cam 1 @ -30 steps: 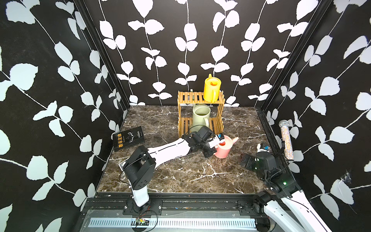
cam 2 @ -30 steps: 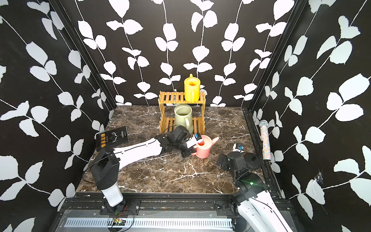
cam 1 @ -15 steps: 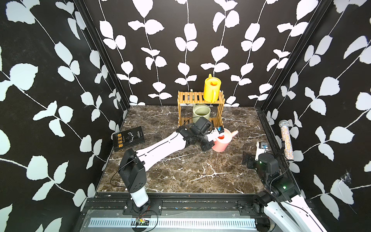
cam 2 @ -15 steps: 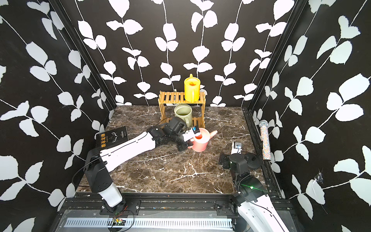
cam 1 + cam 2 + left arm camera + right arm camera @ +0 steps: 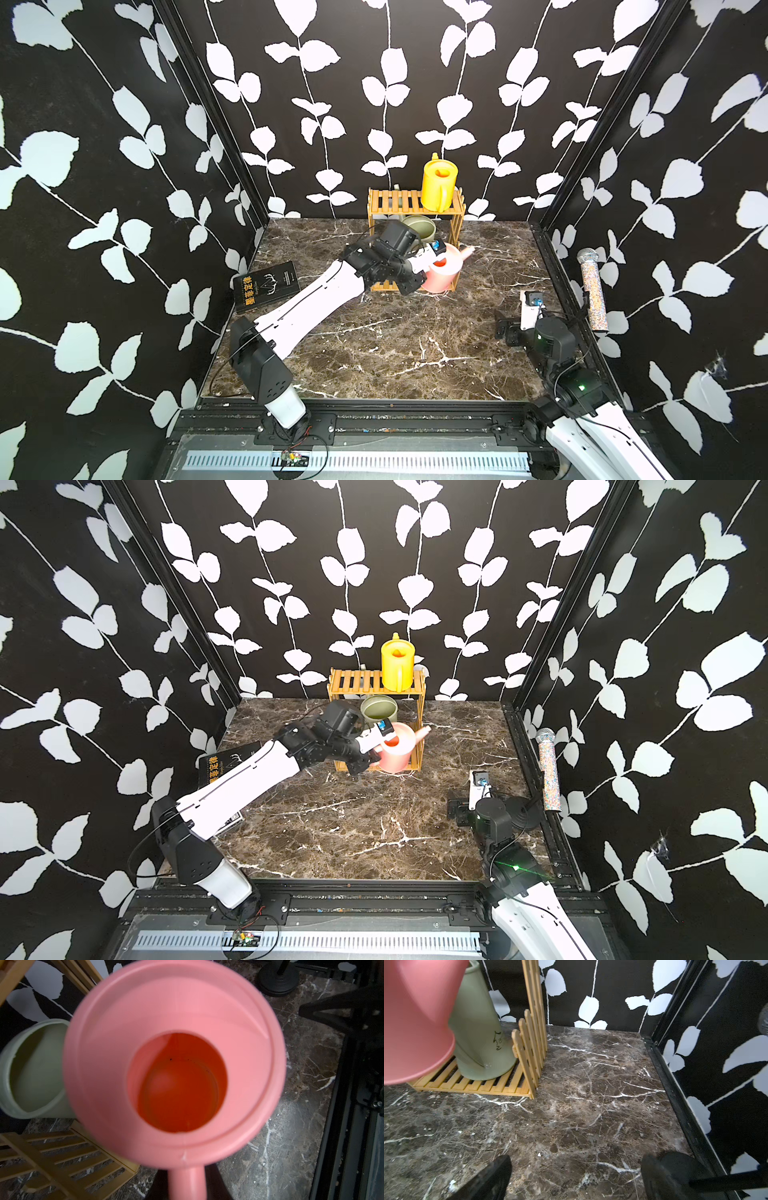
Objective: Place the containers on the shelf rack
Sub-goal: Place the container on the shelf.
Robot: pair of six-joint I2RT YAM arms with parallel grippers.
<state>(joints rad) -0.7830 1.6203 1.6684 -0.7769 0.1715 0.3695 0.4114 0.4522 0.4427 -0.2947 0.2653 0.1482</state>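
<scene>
In both top views the left end effector [image 5: 422,274], pinching the pink can [image 5: 444,274] by its handle, has lifted it off the table [image 5: 395,345] to the front edge of the shelf rack [image 5: 399,201], at the lower tier. This is the last can: the yellow can [image 5: 439,183] already stands on top. The green can [image 5: 419,226] stands just beyond the held one and the side slats are beside its spout, so room looks tight. The right end effector [image 5: 574,1178] is spread, well apart.

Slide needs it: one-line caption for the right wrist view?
Pink watering can at the front of the bamboo rack, green can standing on its lower slats behind.
</scene>
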